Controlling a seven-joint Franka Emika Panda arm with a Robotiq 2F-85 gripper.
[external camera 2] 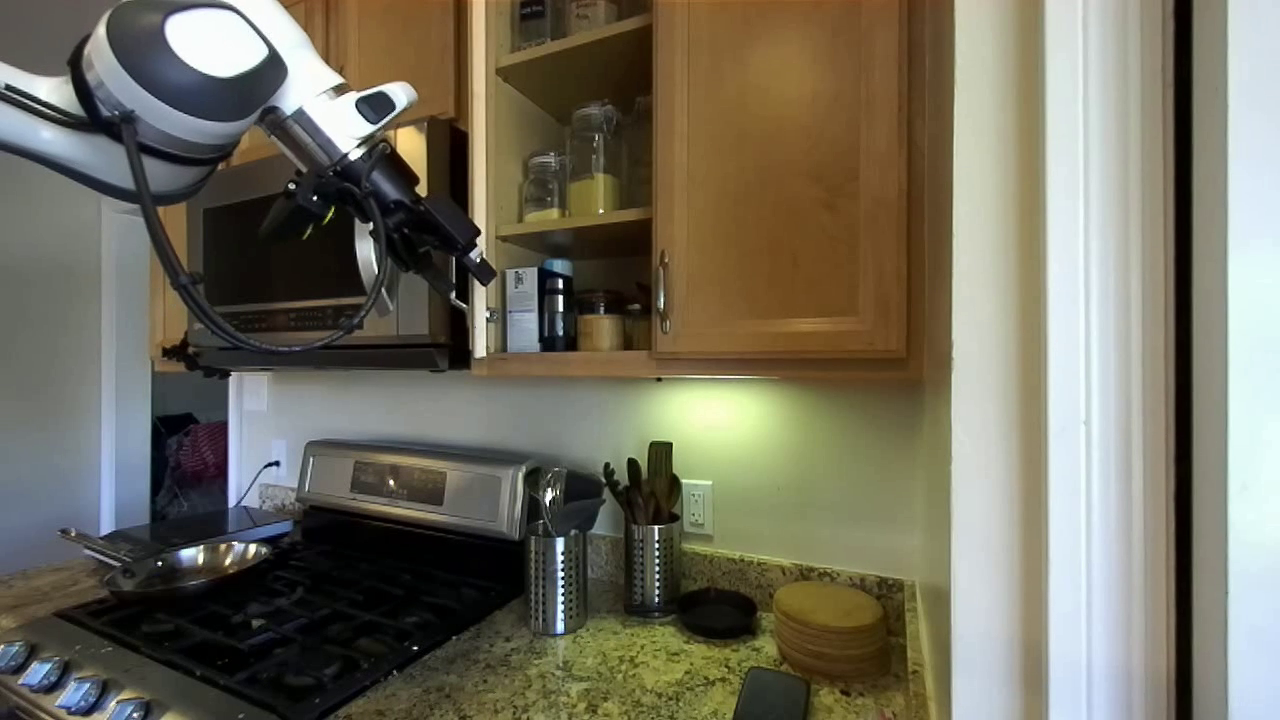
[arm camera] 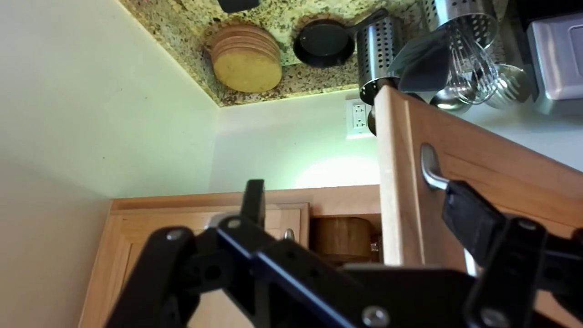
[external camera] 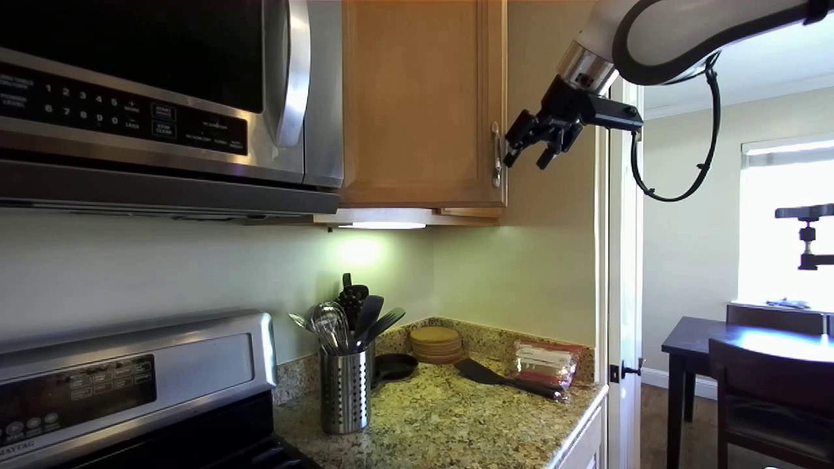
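Curved silver metal handle (arm camera: 429, 166) at the free edge of the open, light-brown wooden cabinet door (external camera: 423, 104)

Just beside it, the black end effector (external camera: 526, 161) has its fingers (arm camera: 471, 218) apart, clamped on nothing; the door's edge shows between them in the wrist view, and one overlaps the handle, contact unclear. Closing off line could pinch the door's edge or glance off the handle; sideways drift could hook a fingertip on it and swing the door hard, perhaps jolting the clear glass jars (external camera 2: 594, 152) behind it.
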